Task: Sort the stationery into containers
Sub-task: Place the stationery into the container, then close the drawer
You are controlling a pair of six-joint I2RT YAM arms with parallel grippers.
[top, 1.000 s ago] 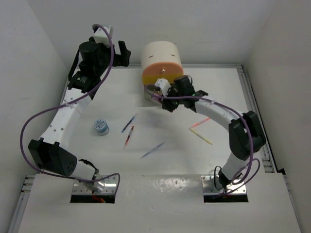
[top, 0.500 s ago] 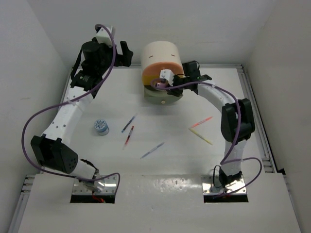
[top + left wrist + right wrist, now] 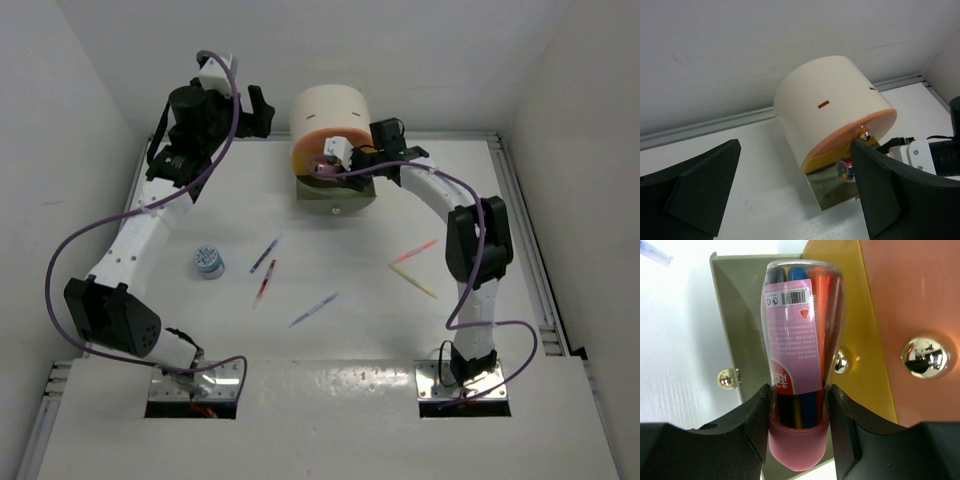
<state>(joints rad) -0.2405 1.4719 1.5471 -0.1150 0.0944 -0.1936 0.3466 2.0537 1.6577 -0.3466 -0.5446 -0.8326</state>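
Right wrist view showed the right gripper (image 3: 800,402) clenched on the stubby clear tube with a pink label and cap (image 3: 796,325). Within 1 second it had travelled up-frame to hang over the pulled-out olive-grey drawer (image 3: 735,315) of the cream arch-topped box (image 3: 330,108), so release seemed near. What showed of that drawer looked bare. The yellow drawer (image 3: 862,330) and orange drawer (image 3: 910,295) looked shut. The left gripper (image 3: 792,192) hung released, upper left. A thin red pen (image 3: 265,282) lay unsorted mid-frame.

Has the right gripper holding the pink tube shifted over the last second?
Yes. The right gripper moved farther out, upward in the top view, closing on the cream arch-topped box.
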